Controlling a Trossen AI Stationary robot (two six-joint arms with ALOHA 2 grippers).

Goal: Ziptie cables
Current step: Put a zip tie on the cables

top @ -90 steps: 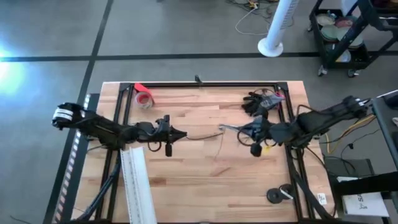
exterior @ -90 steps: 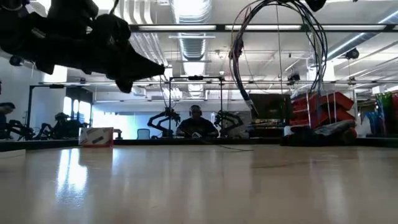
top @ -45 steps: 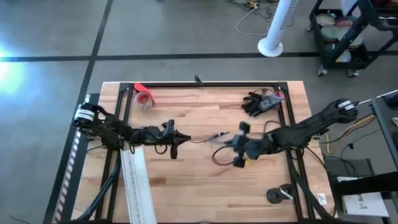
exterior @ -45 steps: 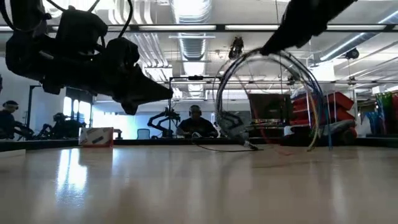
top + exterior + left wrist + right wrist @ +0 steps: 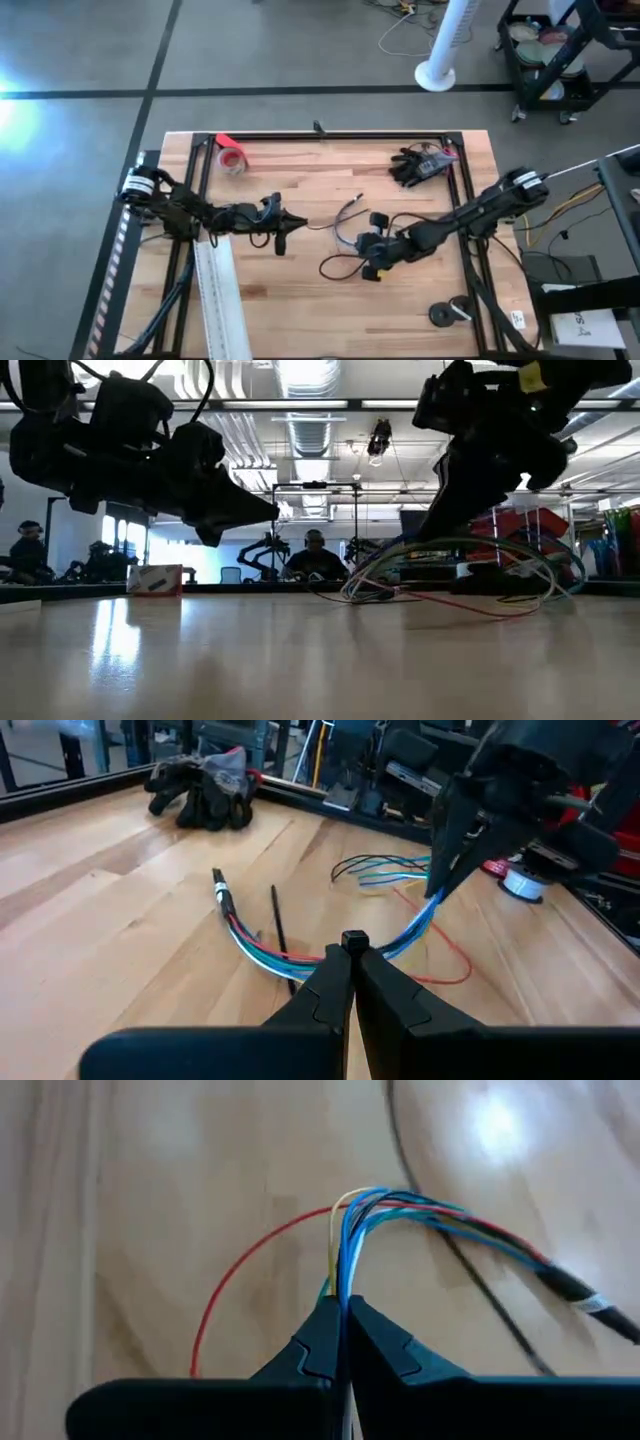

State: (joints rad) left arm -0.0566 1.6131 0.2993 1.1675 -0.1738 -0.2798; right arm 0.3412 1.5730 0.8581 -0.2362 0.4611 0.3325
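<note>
Cables [image 5: 352,1230], blue, red, white, fan from the clamped right claw [image 5: 342,1320]; left claw [image 5: 352,945] closed.

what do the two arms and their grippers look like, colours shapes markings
Both arms are dark, near-black jointed links with black cords looped along them. The left arm has a white band near its shoulder end; the right arm has a similar pale band and a small yellow mark near its wrist. The left gripper and right gripper each have two matte black, wedge-shaped fingers tapering to a point.
</note>
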